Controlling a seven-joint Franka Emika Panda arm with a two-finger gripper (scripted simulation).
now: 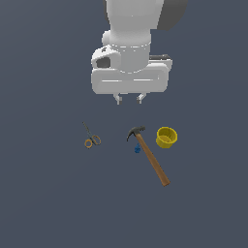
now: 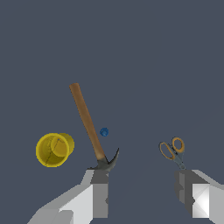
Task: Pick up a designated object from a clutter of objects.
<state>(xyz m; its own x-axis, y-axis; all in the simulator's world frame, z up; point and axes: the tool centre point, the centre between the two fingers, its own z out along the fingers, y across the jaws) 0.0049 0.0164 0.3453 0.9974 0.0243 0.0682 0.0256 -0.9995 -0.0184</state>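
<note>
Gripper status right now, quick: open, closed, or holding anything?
Gripper: open and empty, fingers spread wide, poised above the clutter; it is not touching the yellow cup, the hammer or the scissors.

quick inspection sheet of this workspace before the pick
surface: flat dark grey-blue ground, no marks
job's thing: yellow cup upright, untouched, apart from the hammer
clutter: hammer lying flat; tiny blue item beside its handle; orange-handled scissors off to the exterior view's left
end effector: open, empty, above the clutter
cables: nothing seen
surroundings: nothing seen
</note>
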